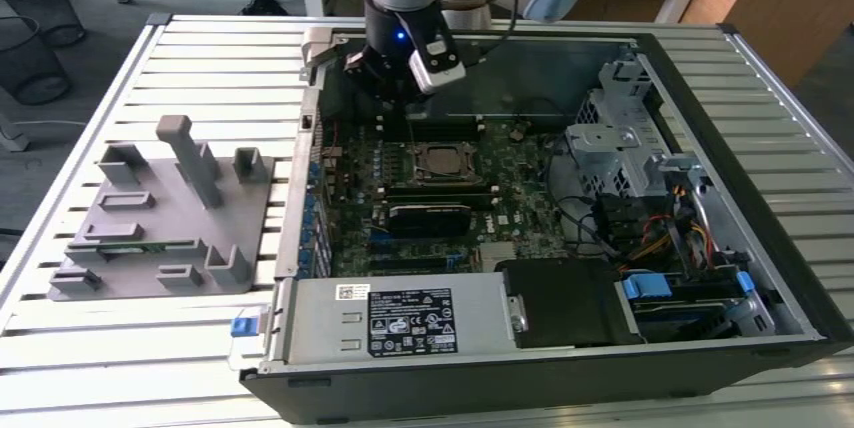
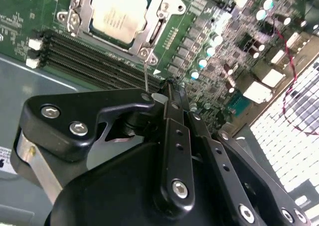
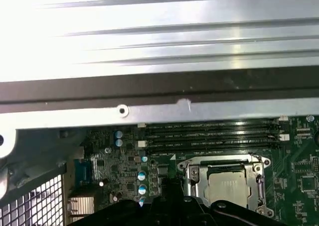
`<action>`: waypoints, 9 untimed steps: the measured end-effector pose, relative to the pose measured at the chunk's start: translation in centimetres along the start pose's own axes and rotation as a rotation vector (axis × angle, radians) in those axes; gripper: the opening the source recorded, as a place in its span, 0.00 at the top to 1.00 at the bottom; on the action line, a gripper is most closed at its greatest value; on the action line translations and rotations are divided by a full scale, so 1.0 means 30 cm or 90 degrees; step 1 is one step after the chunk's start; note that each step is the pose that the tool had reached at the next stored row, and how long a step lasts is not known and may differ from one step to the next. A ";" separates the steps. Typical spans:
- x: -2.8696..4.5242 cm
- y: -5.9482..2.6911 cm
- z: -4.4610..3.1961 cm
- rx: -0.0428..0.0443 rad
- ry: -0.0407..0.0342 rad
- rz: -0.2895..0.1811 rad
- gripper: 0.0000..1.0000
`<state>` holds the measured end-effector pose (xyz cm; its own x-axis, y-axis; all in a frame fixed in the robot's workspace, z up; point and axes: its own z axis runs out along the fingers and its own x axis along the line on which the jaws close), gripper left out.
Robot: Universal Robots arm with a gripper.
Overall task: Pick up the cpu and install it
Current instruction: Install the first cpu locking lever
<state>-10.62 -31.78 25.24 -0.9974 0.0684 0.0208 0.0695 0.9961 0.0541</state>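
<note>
One cpu (image 2: 119, 12) already seated in socket (image 2: 75, 19), silver lid up. End effector (image 2: 168, 86) hovers over memory slots (image 2: 84, 56) just beside, fingers together, nothing between. Judgement: placement done, lever stage. Next move calls for work on thin lever (image 2: 145, 74). Lid print, case labels (image 1: 407, 320): unreadable.

The cpu (image 2: 117, 12) lies in the metal-framed socket (image 2: 163, 9), the gripper (image 2: 167, 89) near the memory slots (image 2: 84, 56).

Open room above cpu (image 2: 119, 12), memory slots (image 2: 89, 59) alongside (case wall (image 3: 149, 89) beyond)
</note>
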 end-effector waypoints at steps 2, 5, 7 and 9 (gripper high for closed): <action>0.001 0.011 0.001 0.0000 0.0000 0.000 0.88; 0.002 0.015 0.001 0.0000 0.0000 0.000 0.88; 0.000 0.015 0.001 0.0000 0.0000 0.000 0.88; -0.004 0.016 0.001 0.0000 0.0000 0.000 0.88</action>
<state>-10.46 -31.31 25.23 -0.9975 0.0679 0.0208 0.0689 0.9961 0.0542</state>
